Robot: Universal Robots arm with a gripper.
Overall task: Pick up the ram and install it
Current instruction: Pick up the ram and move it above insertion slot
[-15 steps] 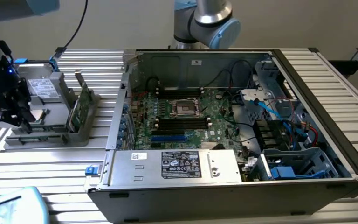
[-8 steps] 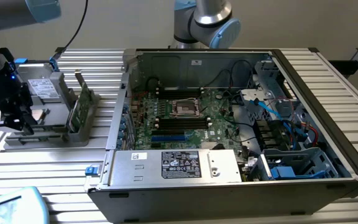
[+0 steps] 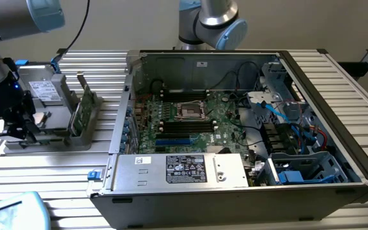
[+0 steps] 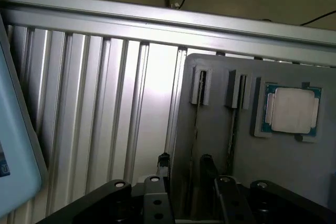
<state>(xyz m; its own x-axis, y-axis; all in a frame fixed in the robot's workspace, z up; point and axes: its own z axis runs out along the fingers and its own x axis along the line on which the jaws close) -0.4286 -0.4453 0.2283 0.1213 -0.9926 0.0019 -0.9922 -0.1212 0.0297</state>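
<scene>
Hovering low over the grey holder [image 4: 273, 161], the gripper [image 4: 185, 163] has its jaws spread, one side on each flank of the ram [image 4: 197, 124], not pinching it. Risk: closing off-centre could tip the stick or snag the holder's edge wall, giving a skewed grab. The ram stands on edge in the holder slot nearest that edge. Its long axis runs along the slot, pointing straight away from the gripper, parallel to the neighbouring slot [image 4: 239, 88].
</scene>
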